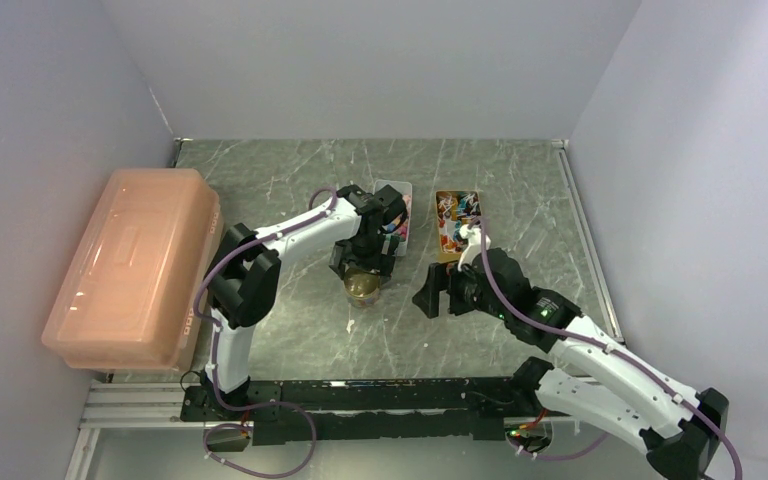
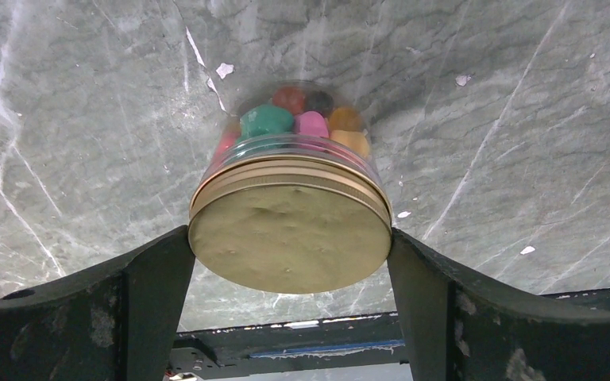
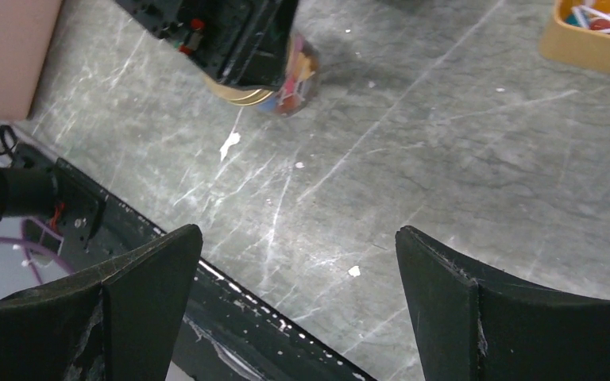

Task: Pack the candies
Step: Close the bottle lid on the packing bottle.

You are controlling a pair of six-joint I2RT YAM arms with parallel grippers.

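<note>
A clear jar with a gold screw lid (image 2: 290, 238) stands on the grey marble table (image 2: 87, 119). Inside it are candies (image 2: 302, 121) in green, pink, red, orange and yellow. My left gripper (image 2: 290, 246) is shut on the lid, one finger touching each side. From the top view the jar (image 1: 363, 289) sits under the left gripper (image 1: 364, 268). My right gripper (image 3: 298, 262) is open and empty over bare table, to the right of the jar (image 3: 286, 87). In the top view the right gripper (image 1: 435, 295) is near the table's middle.
A wooden tray (image 1: 457, 225) of mixed colourful pieces stands behind the right gripper, also seen in the right wrist view (image 3: 596, 48). A clear tray (image 1: 396, 212) lies behind the left gripper. A big pink lidded box (image 1: 135, 265) fills the left side.
</note>
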